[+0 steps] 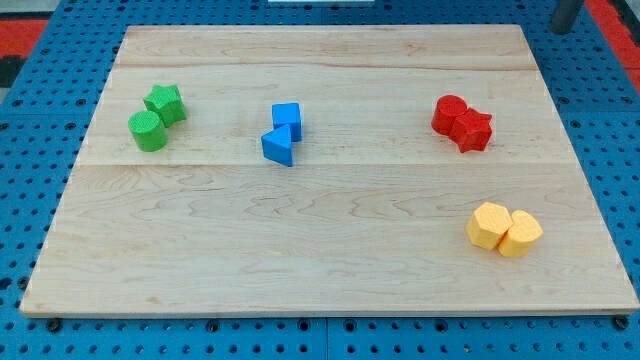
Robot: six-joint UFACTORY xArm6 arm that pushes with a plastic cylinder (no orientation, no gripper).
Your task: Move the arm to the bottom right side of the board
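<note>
My tip shows at the view's top right corner, just beyond the top right corner of the wooden board, far from every block. Two green blocks touch at the upper left: a star-like one and a cylinder. A blue cube sits against a blue wedge near the upper middle. A red cylinder touches a red star-like block at the upper right. A yellow hexagonal block touches a yellow heart-shaped block at the lower right.
The board lies on a blue perforated surface. Red patches show at the top left and top right corners of the view.
</note>
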